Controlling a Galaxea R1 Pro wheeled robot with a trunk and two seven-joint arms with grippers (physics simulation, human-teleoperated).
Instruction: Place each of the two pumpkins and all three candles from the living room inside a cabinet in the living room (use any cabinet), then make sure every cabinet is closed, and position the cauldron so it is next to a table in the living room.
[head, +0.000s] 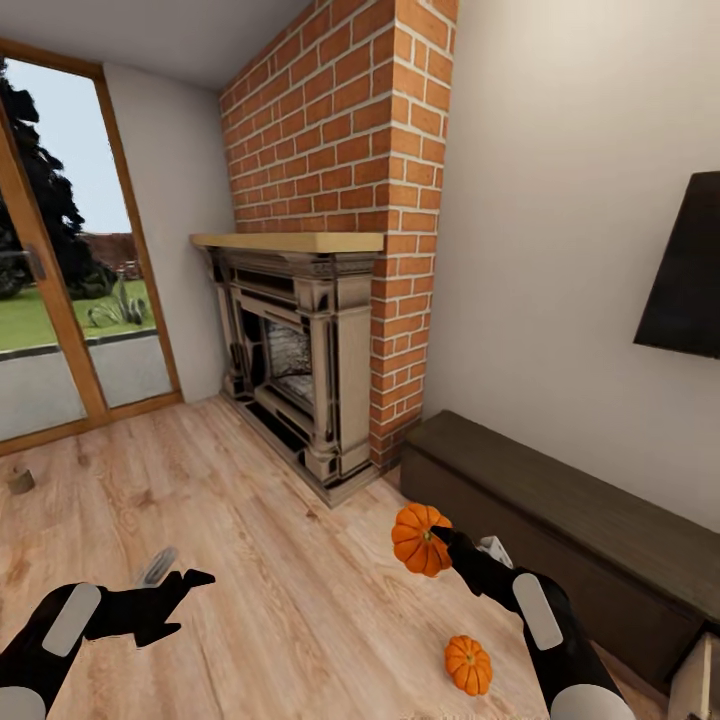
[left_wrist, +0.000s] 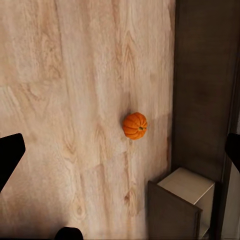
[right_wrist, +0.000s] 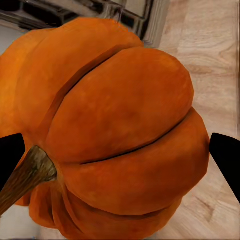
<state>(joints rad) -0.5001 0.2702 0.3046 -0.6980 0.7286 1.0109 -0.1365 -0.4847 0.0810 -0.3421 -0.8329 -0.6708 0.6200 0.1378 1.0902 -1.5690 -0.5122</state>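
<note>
Now the right gripper (head: 437, 540) clenches one pumpkin (head: 418, 538) near the cabinet (head: 560, 510); the left gripper (head: 185, 592) hangs released. Light, hard, ribbed, it probably grips best across its belly.

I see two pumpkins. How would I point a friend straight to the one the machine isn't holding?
Start at the brick chimney and follow the long dark cabinet along the wall. On the wooden floor in front of it lies a small orange pumpkin. Unlike the held pumpkin, raised in the right gripper, it rests on the boards, untouched.
</note>
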